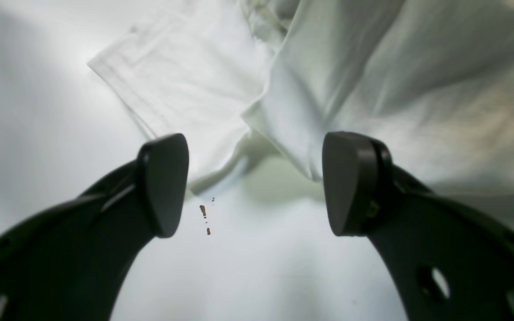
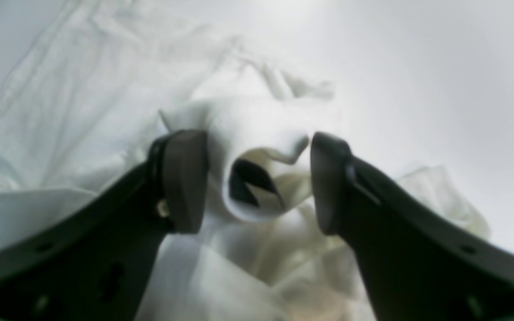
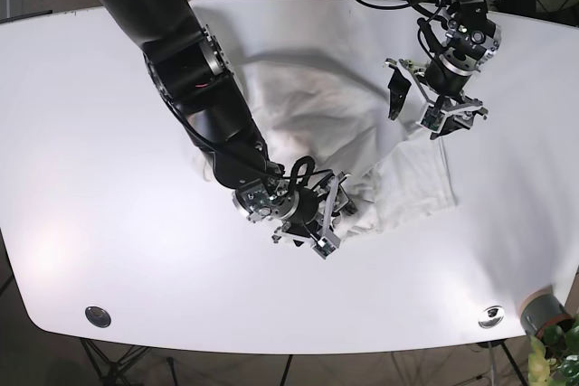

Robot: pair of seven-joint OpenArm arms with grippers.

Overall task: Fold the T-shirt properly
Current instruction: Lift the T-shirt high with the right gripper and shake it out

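In the left wrist view, the left gripper (image 1: 252, 183) hovers with jaws wide apart over the white table (image 1: 257, 267), beside a flat edge of the white T-shirt (image 1: 185, 84); in the right wrist view, the right gripper (image 2: 257, 180) — jaws apart — straddles a raised fold; in the base view, the shirt lies crumpled mid-table between both arms.

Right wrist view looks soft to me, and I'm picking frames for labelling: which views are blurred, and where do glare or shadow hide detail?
Right wrist view: blurred throughout; the T-shirt folds smear, the table washes out. Left wrist view: the left gripper pads sharp, cloth softer, shadow beneath its edge. Base view: sharp; white shirt on white table is low contrast.
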